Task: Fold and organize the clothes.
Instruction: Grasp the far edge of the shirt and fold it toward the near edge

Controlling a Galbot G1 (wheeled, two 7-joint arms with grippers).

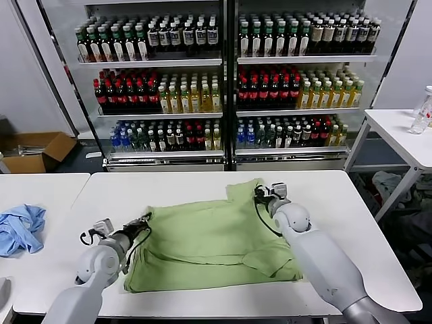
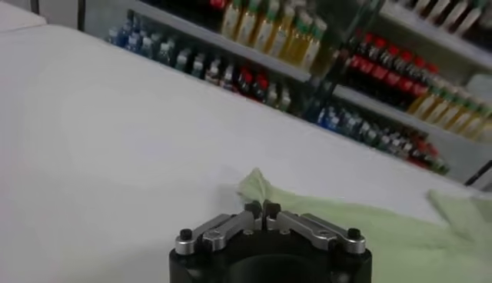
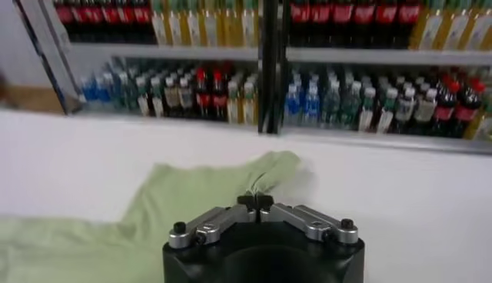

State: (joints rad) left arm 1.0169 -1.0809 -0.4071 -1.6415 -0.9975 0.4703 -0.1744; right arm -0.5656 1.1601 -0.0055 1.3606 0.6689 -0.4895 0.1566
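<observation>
The light green shirt (image 1: 209, 233) lies spread on the white table (image 1: 169, 183), with its near right part folded over. My left gripper (image 1: 144, 224) is at the shirt's left edge, low on the table. In the left wrist view the left gripper (image 2: 262, 209) is shut, with a raised corner of the shirt (image 2: 257, 186) right at its tips. My right gripper (image 1: 260, 194) is at the shirt's far right sleeve. In the right wrist view the right gripper (image 3: 255, 201) is shut on the puckered fabric of the shirt (image 3: 184, 201).
A blue cloth (image 1: 20, 226) lies on the neighbouring table to the left. Glass-door coolers full of bottles (image 1: 223, 81) stand behind the table. A cardboard box (image 1: 37, 150) sits on the floor at the left, and a white side table (image 1: 405, 135) stands at the right.
</observation>
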